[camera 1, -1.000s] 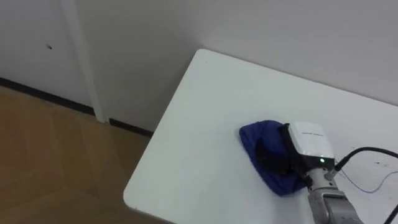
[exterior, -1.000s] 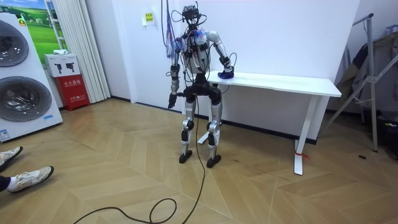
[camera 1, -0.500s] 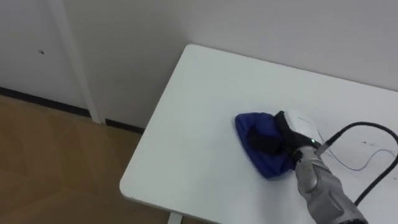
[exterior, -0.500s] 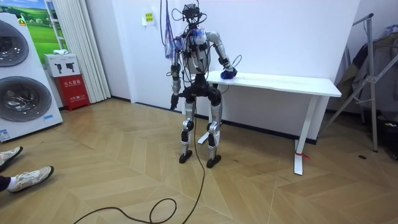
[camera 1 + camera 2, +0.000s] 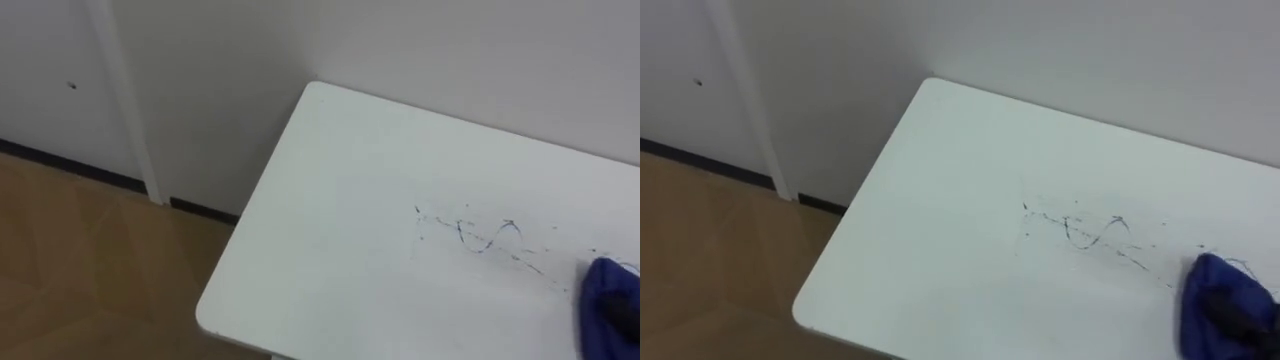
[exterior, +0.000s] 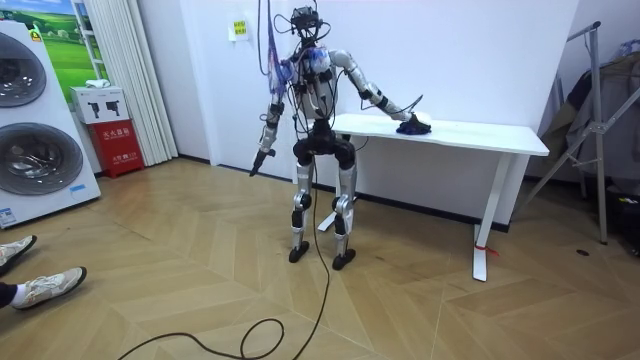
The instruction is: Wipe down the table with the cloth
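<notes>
The white table [image 5: 330,200] stands against the wall, and I stand at its left end. Thin blue pen scribbles [image 5: 485,238] cross its top. A bunched blue cloth [image 5: 1220,292] lies just right of the scribbles, at the picture's right edge. Dark fingers [image 5: 1240,318] of my right hand dig into its folds. In the room view my right arm reaches out along the table, with the right hand [image 6: 407,119] on the cloth [image 6: 415,128]. My left hand [image 6: 258,166] hangs out to the side, away from the table.
The table's left edge and near corner [image 5: 205,318] drop to the wooden floor. Two stacked washing machines [image 6: 30,120] and a red box [image 6: 118,146] stand at the room view's left. A metal rack [image 6: 600,110] stands right of the table. A person's shoes [image 6: 40,285] show at the lower left.
My right hand has dragged the cloth from the table's left part far to the right, uncovering the scribbles. My left arm has swung outward.
</notes>
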`<state>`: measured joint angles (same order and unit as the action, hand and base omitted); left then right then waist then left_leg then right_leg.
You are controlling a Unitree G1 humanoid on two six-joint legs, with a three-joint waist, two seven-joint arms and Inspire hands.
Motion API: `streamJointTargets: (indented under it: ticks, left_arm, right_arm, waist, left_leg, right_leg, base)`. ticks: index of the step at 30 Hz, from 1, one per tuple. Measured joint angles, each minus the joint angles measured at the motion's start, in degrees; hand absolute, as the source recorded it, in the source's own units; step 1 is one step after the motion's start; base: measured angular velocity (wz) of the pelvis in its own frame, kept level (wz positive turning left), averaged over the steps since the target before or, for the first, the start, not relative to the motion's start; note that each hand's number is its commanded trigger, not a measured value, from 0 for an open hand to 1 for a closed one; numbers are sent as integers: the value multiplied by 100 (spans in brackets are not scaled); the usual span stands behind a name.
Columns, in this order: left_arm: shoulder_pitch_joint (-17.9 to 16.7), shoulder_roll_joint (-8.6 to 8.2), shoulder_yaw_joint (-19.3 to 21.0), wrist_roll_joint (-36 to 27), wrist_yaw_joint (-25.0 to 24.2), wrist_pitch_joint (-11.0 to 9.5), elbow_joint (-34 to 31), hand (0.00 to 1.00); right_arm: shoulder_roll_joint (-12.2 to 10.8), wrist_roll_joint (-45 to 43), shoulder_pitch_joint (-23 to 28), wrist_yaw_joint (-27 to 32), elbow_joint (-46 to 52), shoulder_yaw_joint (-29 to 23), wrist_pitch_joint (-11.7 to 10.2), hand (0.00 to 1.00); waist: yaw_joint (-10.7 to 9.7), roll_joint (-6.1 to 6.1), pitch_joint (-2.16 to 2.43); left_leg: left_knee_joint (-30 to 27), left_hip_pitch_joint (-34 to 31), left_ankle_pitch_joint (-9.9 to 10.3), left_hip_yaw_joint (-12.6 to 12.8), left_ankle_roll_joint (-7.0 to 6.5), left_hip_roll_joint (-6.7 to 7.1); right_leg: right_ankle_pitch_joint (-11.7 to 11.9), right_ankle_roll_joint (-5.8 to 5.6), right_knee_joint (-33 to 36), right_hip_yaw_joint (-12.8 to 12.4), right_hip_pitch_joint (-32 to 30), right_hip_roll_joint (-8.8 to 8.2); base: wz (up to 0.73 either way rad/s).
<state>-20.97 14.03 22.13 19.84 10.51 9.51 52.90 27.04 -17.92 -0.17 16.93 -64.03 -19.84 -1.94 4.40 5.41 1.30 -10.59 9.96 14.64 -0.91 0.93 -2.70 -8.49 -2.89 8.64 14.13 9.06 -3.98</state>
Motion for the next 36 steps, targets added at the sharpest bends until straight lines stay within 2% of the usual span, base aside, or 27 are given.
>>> streamJointTargets:
  ticks: [3, 6, 8, 10, 11, 13, 14, 15, 16, 17, 18, 19, 21, 22, 24, 25, 26, 27, 28, 29, 30, 32, 33, 34, 36]
  left_arm:
    - [54, -13, -137, -238, 12, -10, -12, 0]
    - [122, -110, -379, -216, 28, -41, -184, 0]
    - [146, -177, -517, -210, 31, -40, -181, 0]
    - [283, -212, -848, -217, 44, -40, -131, 0]
    - [313, -219, -925, -216, 44, -34, -118, 0]
    - [405, -252, -1167, -227, 38, -20, -93, 0]
    - [436, -272, -1178, -225, 27, -20, -90, 0]
    - [471, -283, -1231, -222, 8, -18, -49, 0]
    - [548, -269, -1302, -215, -17, -18, 0, 0]
    - [594, -271, -1317, -214, -30, -13, 14, 0]
    - [722, -269, -1356, -216, -65, -3, 7, 0]
    - [821, -250, -1452, -217, -85, 0, 3, 0]
    - [777, -214, -1597, -233, -109, 14, -12, 0]
    - [680, -197, -1596, -246, -118, 76, -67, 0]
    - [426, -185, -1605, -418, -120, 202, -129, 0]
    - [298, -188, -1560, -465, -141, 281, -129, 0]
    - [258, -182, -1544, -461, -142, 300, -129, 0]
    - [228, -175, -1483, -451, -141, 298, -128, 0]
    - [239, -174, -1399, -452, -137, 264, -127, 0]
    - [251, -173, -1367, -441, -132, 245, -129, 0]
    - [302, -168, -1290, -381, -113, 192, -130, 0]
    - [380, -142, -1149, -309, -98, 101, -128, 0]
    - [439, -122, -1035, -256, -63, 39, -129, 0]
    - [486, -100, -951, -210, 8, 12, -147, 0]
    - [499, -84, -872, -195, 32, 6, -267, 0]
  right_arm:
    - [10, 21, 132, 78, -17, -2, 2, 100]
    - [-14, -60, 182, 168, -5, 19, 24, 100]
    - [-48, -158, 91, 167, 106, 63, 173, 100]
    - [-105, -228, 4, 213, 427, 329, 559, 100]
    - [-105, -270, -54, 219, 484, 430, 676, 100]
    - [-164, -544, -451, 175, 814, 1177, 1168, 100]
    - [-197, -669, -578, 99, 964, 1423, 1263, 100]
    - [-303, -953, -949, -111, 1204, 1951, 1394, 100]
    - [-457, -1279, -1442, -385, 1355, 2519, 1455, 100]
    - [-550, -1405, -1718, -518, 1362, 2769, 1446, 100]
    - [-691, -1441, -2218, -734, 1330, 3103, 1389, 100]
    - [-709, -1391, -2587, -887, 1206, 3326, 1203, 100]
    - [-705, -1157, -2870, -1008, 1044, 3364, 1066, 100]
    - [-705, -1068, -2909, -1028, 1014, 3363, 1051, 100]
    - [-699, -787, -2834, -981, 816, 3271, 974, 100]
    - [-666, -522, -2611, -890, 816, 2951, 780, 100]
    - [-633, -402, -2488, -847, 810, 2850, 661, 100]
    - [-622, -229, -2213, -733, 792, 2575, 407, 100]
    - [-624, -155, -1970, -559, 775, 2330, 242, 100]
    - [-616, -84, -1862, -467, 768, 2234, 195, 100]
    - [-571, -14, -1654, -312, 759, 2040, 142, 100]
    - [-477, 14, -1314, -156, 725, 1653, 41, 100]
    - [-418, 69, -1117, -85, 661, 1401, 12, 100]
    - [-311, 203, -926, -47, 551, 1222, 8, 100]
    - [-129, 332, -621, -33, 364, 970, 8, 100]
  waist:
    - [-117, 4, 1]
    - [-205, 1, 3]
    - [-219, -6, 3]
    - [-46, -12, 0]
    - [22, -16, -9]
    - [278, -16, -40]
    - [347, -16, -46]
    - [428, -10, -80]
    - [472, 1, -92]
    - [524, 4, -100]
    - [663, 6, -178]
    - [786, 16, -218]
    - [1032, 3, -216]
    - [1080, 8, -212]
    - [1094, 13, -193]
    - [991, -19, -192]
    - [942, -35, -184]
    - [819, -51, -189]
    - [685, -37, -177]
    - [633, -25, -162]
    - [560, -3, -121]
    - [438, 21, -97]
    - [361, 31, -70]
    - [317, 40, -20]
    - [206, 31, 27]
  left_leg:
    - [44, 39, 5, 44, -3, -23]
    - [10, 70, 6, 48, 1, -36]
    - [-5, 78, -1, 54, 13, -46]
    - [5, 80, -15, 162, 36, -82]
    - [13, 81, -21, 226, 46, -101]
    - [22, 49, -41, 461, 79, -179]
    - [29, 28, -48, 515, 92, -192]
    - [26, -18, -64, 582, 115, -216]
    - [20, -97, -82, 608, 143, -238]
    - [13, -152, -91, 601, 151, -241]
    - [-26, -253, -110, 524, 173, -249]
    - [-36, -367, -144, 372, 204, -241]
    - [-1, -478, -214, 118, 199, -217]
    - [-17, -588, -259, -83, 198, -194]
    - [-36, -723, -279, -276, 196, -171]
    - [-95, -808, -283, -398, 191, -149]
    - [-114, -835, -285, -407, 189, -144]
    - [-116, -833, -292, -417, 176, -126]
    - [-115, -839, -308, -415, 150, -80]
    - [-114, -852, -313, -408, 141, -55]
    - [-123, -904, -316, -387, 136, -24]
    - [-130, -947, -325, -376, 120, 5]
    - [-128, -950, -318, -373, 106, 15]
    - [-123, -959, -307, -342, 90, 17]
    - [-112, -942, -285, -289, 62, 10]
  right_leg:
    - [0, 0, 19, -4, 6, 19]
    - [1, 1, 33, 22, 75, 34]
    - [10, 15, 48, 22, 83, 42]
    - [35, 55, 84, -63, 11, 76]
    - [42, 67, 120, -117, -39, 93]
    - [101, 146, 222, -307, -260, 161]
    - [115, 168, 264, -315, -333, 175]
    - [143, 209, 319, -314, -442, 194]
    - [167, 246, 330, -310, -544, 212]
    - [176, 261, 327, -290, -593, 218]
    - [200, 294, 294, -254, -639, 241]
    - [199, 297, 258, -170, -680, 241]
    - [200, 297, 107, 36, -695, 224]
    - [193, 286, 69, 203, -697, 201]
    - [165, 251, 82, 400, -710, 165]
    - [163, 248, 89, 555, -695, 137]
    - [163, 247, 94, 616, -676, 124]
    - [157, 239, 75, 693, -581, 103]
    - [123, 184, 66, 740, -507, 53]
    - [107, 158, 54, 734, -485, 30]
    - [101, 148, 6, 724, -480, 4]
    - [103, 142, 10, 668, -499, -23]
    - [110, 132, 12, 645, -513, -29]
    - [110, 130, 6, 646, -532, -31]
    - [110, 130, 3, 647, -522, -31]
  base:
    - [-10]
    - [-5]
    - [-3]
    - [-24]
    - [-51]
    - [-66]
    - [-61]
    - [-38]
    - [-25]
    - [0]
    - [29]
    - [47]
    - [73]
    - [78]
    - [72]
    - [71]
    - [79]
    - [77]
    - [72]
    - [49]
    - [27]
    - [12]
    - [-8]
    - [-13]
    - [-14]
